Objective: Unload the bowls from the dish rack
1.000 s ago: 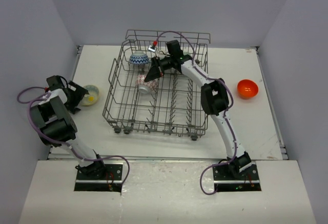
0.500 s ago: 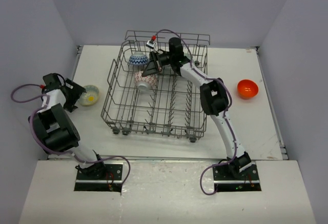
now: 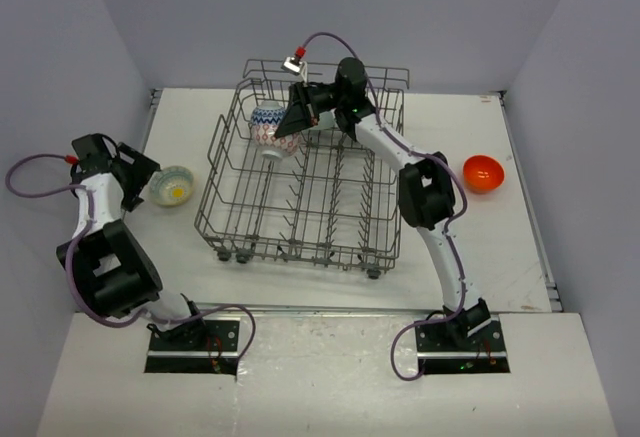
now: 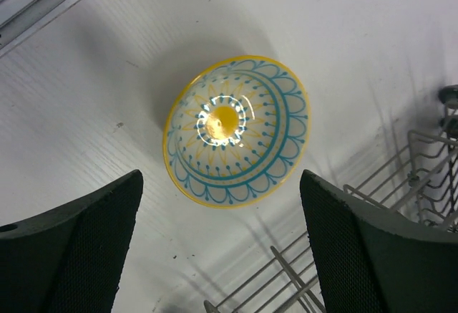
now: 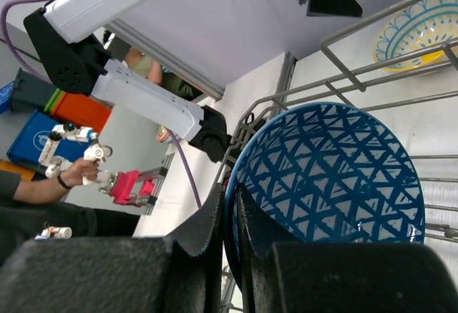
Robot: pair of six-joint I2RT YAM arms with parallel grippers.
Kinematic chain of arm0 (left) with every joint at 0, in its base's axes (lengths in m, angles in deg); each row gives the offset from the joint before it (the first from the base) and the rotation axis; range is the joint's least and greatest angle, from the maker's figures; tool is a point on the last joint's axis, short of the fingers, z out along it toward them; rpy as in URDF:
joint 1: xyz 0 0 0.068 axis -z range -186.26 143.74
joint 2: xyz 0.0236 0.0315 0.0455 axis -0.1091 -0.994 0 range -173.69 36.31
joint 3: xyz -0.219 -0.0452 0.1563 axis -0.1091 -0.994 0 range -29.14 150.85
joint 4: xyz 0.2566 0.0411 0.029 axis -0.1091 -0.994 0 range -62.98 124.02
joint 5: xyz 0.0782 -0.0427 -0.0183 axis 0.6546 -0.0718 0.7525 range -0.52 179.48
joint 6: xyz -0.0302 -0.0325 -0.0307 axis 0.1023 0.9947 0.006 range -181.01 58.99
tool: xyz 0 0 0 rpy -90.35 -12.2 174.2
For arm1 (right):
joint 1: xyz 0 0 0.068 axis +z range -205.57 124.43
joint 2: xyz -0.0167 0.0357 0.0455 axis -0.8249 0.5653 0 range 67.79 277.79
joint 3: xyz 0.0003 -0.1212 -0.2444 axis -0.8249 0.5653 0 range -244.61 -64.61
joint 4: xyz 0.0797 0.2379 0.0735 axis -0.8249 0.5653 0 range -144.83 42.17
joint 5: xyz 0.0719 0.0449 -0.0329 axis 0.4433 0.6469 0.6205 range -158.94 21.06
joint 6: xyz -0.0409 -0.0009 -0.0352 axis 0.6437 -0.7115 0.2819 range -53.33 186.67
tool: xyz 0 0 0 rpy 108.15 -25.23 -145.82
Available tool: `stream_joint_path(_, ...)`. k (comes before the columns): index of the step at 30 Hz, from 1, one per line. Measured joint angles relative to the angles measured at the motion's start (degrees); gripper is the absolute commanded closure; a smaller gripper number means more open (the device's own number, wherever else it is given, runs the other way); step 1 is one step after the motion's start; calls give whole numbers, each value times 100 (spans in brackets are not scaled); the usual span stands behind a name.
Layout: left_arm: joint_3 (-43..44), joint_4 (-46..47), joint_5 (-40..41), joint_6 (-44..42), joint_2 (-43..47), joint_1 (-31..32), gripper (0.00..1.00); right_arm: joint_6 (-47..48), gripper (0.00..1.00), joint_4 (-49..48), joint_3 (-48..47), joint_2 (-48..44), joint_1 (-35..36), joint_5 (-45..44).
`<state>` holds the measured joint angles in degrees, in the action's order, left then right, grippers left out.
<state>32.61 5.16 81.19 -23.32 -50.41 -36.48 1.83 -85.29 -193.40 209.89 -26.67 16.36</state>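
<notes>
Because the dish rack [image 3: 305,245] has tall wire sides and upright tines, a bowl can probably only leave it upward. That likely explains why the right claw [image 3: 294,123] reaches in from above, with most of the rack spread below and nearward of it. The claw is clenched on the rim of a blue-patterned bowl [image 5: 336,177], one finger inside the lip and one outside. This thin-edge pinch suits a bowl standing on edge among wires. From above, the bowl [image 3: 268,125] sits just to the claw's left, over the rack's far left corner. Whether it has cleared the tines, or hides a second bowl, I cannot tell.

The left claw [image 4: 220,177] hangs released and gripping nothing. The cream bowl [image 4: 236,130] with its yellow centre lies just to its right, upright on the table and just outside the rack, apparently set down as unloaded. An orange bowl [image 3: 482,172] rests well off to the right claw's right, also outside the rack.

Plain pale walls [image 3: 330,7] enclose the cell on three sides. The table [image 3: 480,247] is flat, white and matte. Past the right claw, coloured bins [image 5: 28,137] show outside the cell.
</notes>
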Motion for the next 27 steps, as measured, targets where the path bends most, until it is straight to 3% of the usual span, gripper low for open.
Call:
stream_joint_path(6,922,-584,2,24,297,372,14,-79,100,24,321,-173,-4,-7)
stream_joint_path(9,1593,-713,-37,81,363,872,25,-4,100,236,706,-479,0,-11)
stream_joint_path(11,1978,-754,-188,173,411,1185,27,238,100,619,916,-743,4,-11)
stream_joint_path(14,2492,-852,-442,332,433,1587,27,1451,100,2269,686,-1051,9,-4)
stream_joint_path(16,2776,-898,-590,396,402,1805,27,2667,100,3930,-31,-1047,22,-214)
stream_joint_path(20,3368,-1047,-997,479,122,2291,28,4334,100,5834,-358,-1384,28,-800)
stream_joint_path(23,3578,-1196,-1252,479,-164,2614,27,5300,100,6907,-332,-1631,35,-1475)
stream_joint_path(27,3762,-1504,-1513,481,-581,3014,27,6105,100,7597,212,-2011,68,-2485)
